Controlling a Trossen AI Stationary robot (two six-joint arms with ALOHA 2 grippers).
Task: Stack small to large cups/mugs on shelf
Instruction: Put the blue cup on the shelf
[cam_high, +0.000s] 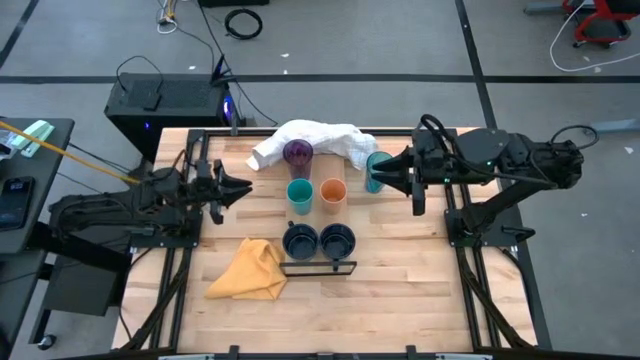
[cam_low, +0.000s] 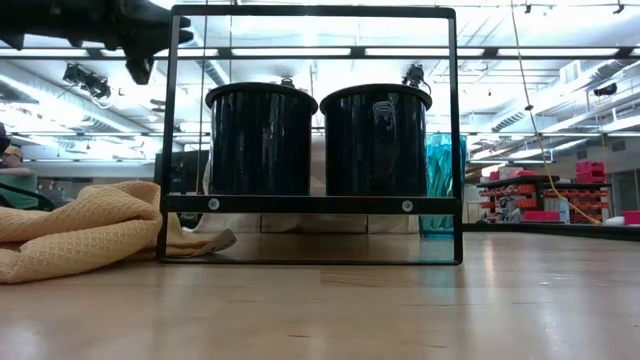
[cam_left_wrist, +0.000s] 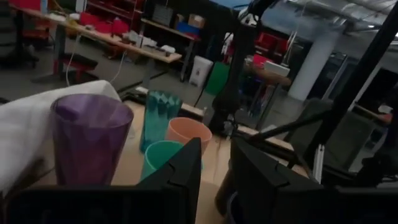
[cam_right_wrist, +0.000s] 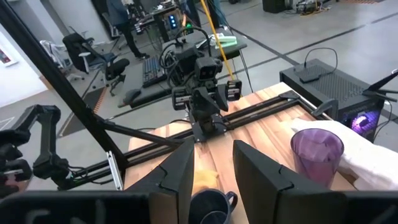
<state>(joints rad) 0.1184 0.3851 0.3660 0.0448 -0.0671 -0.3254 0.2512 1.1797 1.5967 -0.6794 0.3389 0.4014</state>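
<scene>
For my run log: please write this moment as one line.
left tool: open, empty | right tool: open, near teal tumbler | navy mugs: side by side

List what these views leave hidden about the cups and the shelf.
- Low view: the two navy mugs block the short cups; the teal tumbler shows only as a sliver.
- Right wrist view: the mug shows between the end effector's own fingers; the picture edge cuts it off.
- High view: the shelf shows only its dark rim.

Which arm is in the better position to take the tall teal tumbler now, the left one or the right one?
Probably the right. In the high view the right pincer sits just beside the tall teal plastic tumbler. The left pincer hangs across the table, with the tall purple tumbler and short teal cup nearer to it.
</scene>
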